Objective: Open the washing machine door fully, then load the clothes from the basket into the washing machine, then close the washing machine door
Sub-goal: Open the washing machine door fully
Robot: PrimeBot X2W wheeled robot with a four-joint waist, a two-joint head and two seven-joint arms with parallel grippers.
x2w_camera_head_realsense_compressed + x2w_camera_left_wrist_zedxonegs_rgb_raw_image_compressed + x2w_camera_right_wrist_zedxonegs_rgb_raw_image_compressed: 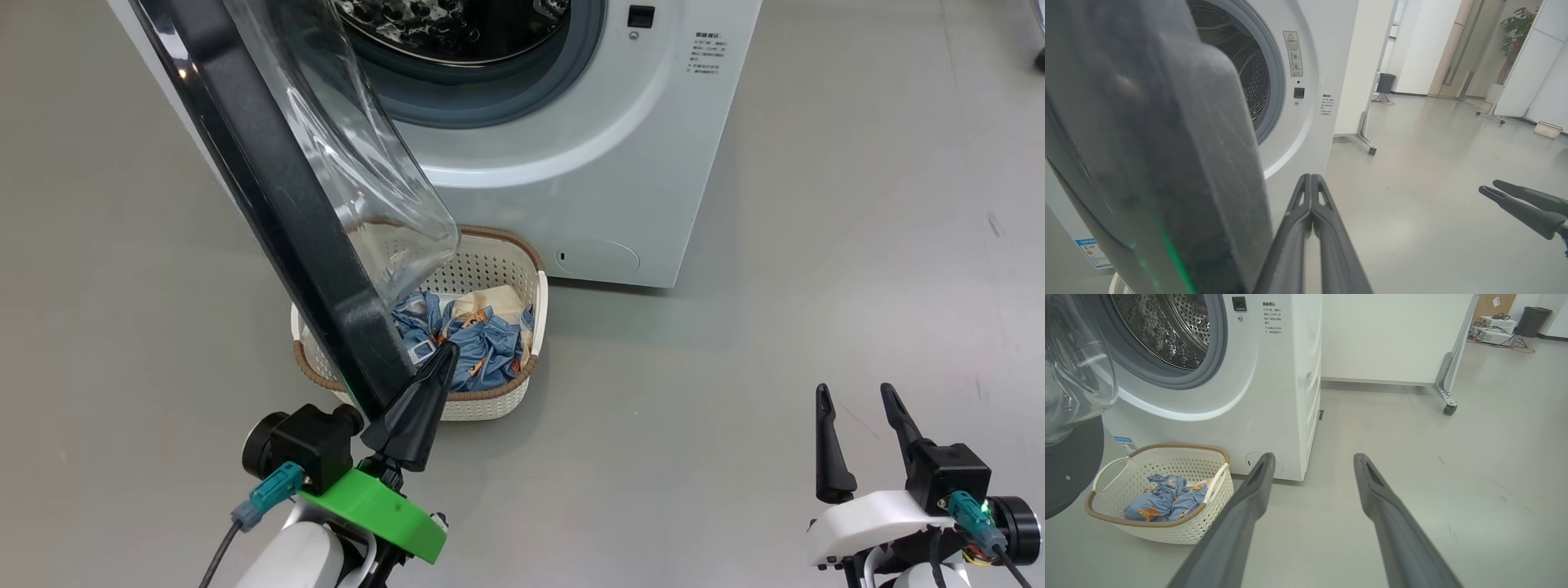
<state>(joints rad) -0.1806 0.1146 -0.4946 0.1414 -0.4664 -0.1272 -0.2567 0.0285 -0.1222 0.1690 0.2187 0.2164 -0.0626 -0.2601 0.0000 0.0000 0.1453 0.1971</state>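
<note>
washing machine door is standing ajar across upper left; likely stiff, heavy, slick-rimmed: you should be pushing its edge. left pincer is sitting closed beside it; right pincer is hanging open.

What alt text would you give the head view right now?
The washing machine door stands open, edge-on, partly hiding the basket of blue clothes on the floor before the washing machine. The left tool, shut and empty, points up beside the door's lower edge; the right tool is open at lower right.
</note>
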